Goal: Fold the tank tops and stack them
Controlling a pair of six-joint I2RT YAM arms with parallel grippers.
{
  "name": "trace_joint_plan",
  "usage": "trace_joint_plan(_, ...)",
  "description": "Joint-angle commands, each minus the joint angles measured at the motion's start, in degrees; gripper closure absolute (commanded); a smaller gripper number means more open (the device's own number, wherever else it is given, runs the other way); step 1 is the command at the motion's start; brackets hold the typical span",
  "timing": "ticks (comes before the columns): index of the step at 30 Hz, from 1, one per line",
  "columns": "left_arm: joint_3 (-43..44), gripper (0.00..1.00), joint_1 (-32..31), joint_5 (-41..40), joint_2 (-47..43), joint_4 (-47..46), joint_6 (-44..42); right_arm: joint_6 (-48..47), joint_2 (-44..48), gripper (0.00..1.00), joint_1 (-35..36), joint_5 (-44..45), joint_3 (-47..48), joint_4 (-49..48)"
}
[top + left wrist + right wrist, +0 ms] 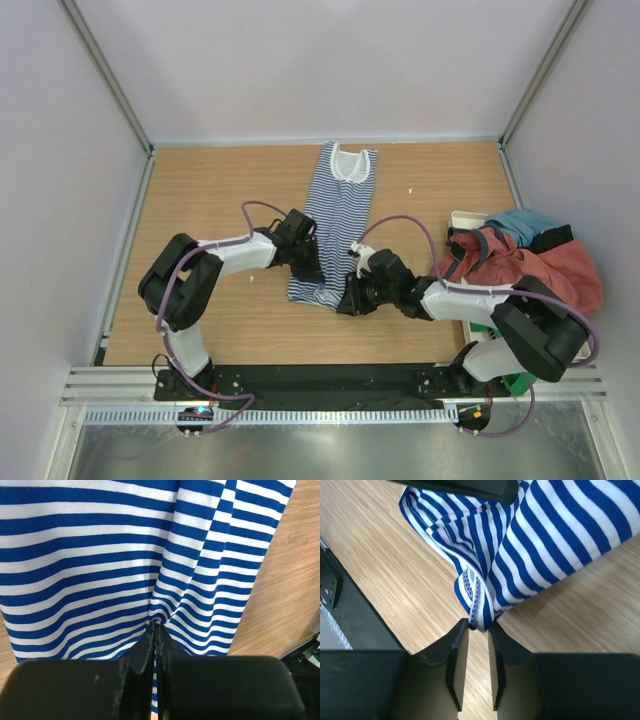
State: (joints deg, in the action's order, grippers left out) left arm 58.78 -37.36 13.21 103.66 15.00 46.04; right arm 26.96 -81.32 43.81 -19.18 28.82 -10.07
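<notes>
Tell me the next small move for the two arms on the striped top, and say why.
Probably finish closing the right gripper on the hem corner. The left gripper is shut on the striped tank top, puckering it, while the right jaws stand slightly apart with the corner between their tips. With cloth held in both grippers, the bottom edge could be lifted toward the neckline.

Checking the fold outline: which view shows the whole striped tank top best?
Top external: the whole striped tank top lies lengthwise on the table, neckline far. Left wrist shows only pinched stripes; right wrist only a hem corner.
</notes>
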Motion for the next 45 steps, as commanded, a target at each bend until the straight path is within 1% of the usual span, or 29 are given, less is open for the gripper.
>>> trace_joint_plan(1,0.1,1.0,0.27,-2.84,2.08,0.29,-0.69,1.08,4.41,0.74,0.84,0.54,-1.57,1.71)
trace_joint_plan(3,0.36,1.0,0.27,-3.19,2.16,0.64,-0.69,1.25,6.43,0.78,0.84,0.98,-2.01,3.38)
trace_joint_plan(7,0.72,1.0,0.27,-3.89,1.99,1.08,-0.6,2.13,8.81,0.79,0.75,3.09,-1.66,6.81)
trace_joint_plan(11,0.63,1.0,0.27,-4.25,1.81,1.17,-0.51,3.01,9.42,0.91,0.75,5.46,-0.61,9.27)
trace_joint_plan(14,0.54,1.0,0.27,-4.51,1.55,1.52,-0.52,3.45,9.34,0.93,0.84,9.14,0.36,11.37)
trace_joint_plan(15,0.37,1.0,0.27,-4.51,1.46,1.61,-0.69,3.28,9.25,0.91,0.84,9.51,0.45,11.38)
trace_joint_plan(16,0.45,1.0,0.27,-4.51,1.29,1.69,-0.69,2.75,8.99,0.81,0.84,9.86,0.71,11.38)
trace_joint_plan(17,0.45,1.0,0.27,-4.51,0.94,1.69,-0.78,1.44,8.72,0.61,0.75,10.12,1.23,11.47)
trace_joint_plan(18,0.54,1.0,0.27,-4.6,0.76,2.04,-0.86,0.65,8.29,0.57,0.84,9.78,1.76,11.47)
trace_joint_plan(20,0.72,1.0,0.27,-4.86,0.49,2.74,-1.3,-0.94,6.97,0.51,0.84,9.34,3.08,11.39)
trace_joint_plan(30,1.6,1.0,0.27,-4.95,0.23,4.07,-1.83,-8.23,-0.76,0.51,0.75,8.9,8.8,10.94)
trace_joint_plan(33,1.77,1.0,0.27,-4.86,0.14,4.33,-2.01,-9.73,-1.56,0.51,1.01,8.11,10.03,12.08)
trace_joint_plan(39,2.56,1.0,0.27,-4.86,0.49,5.65,-2.89,-11.23,-1.56,0.5,2.68,6.88,10.73,11.39)
trace_joint_plan(42,2.91,1.0,0.27,-5.04,0.49,6.09,-3.15,-12.46,-2.44,0.53,3.82,6.61,11.7,11.82)
trace_joint_plan(43,2.91,1.0,0.27,-5.21,0.41,6.26,-3.15,-12.63,-3.14,0.57,4.35,6.52,11.96,12.0)
trace_joint_plan(45,3.26,1.0,0.27,-5.3,0.49,6.44,-3.24,-12.9,-3.67,0.6,4.7,6.7,12.49,12.44)
